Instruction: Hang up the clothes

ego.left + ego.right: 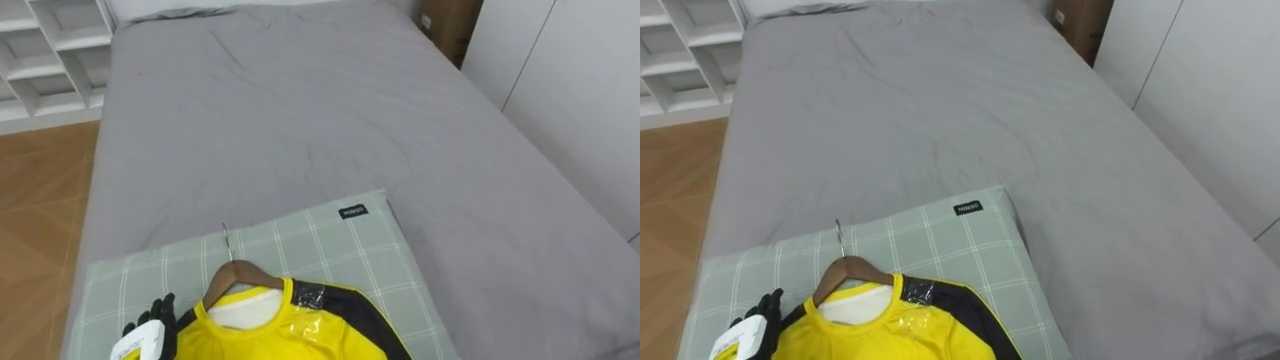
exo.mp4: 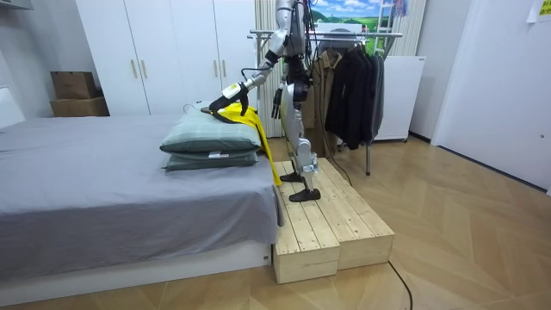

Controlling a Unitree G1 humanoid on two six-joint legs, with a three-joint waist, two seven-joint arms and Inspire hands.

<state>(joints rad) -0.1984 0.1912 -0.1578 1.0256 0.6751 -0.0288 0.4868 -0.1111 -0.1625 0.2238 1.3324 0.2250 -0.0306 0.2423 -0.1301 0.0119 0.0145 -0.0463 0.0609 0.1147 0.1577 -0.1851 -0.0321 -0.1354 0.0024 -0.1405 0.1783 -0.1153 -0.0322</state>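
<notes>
Left hand lies at the lower left of the eye views, dark against the shoulder of the yellow shirt. It touches the cloth, but I cannot tell whether it clasps it or merely rests there. Just right of it, the wooden hanger sits inside the shirt's collar, and its thin metal hook points up the pillow. The shirt lies flat on this pale green checked pillow, with a black sleeve on its right side. Beyond the pillow stretches the grey bed, with white shelves and wood floor off its left side and white wardrobe doors to its right.

From the room view, two pillows are stacked at the bed's end and the shirt drapes over them and down. The robot stands on a wooden platform beside them with its left arm stretched out to the shirt. Its right hand hangs near its hip. Behind it stands a clothes rail of dark garments.
</notes>
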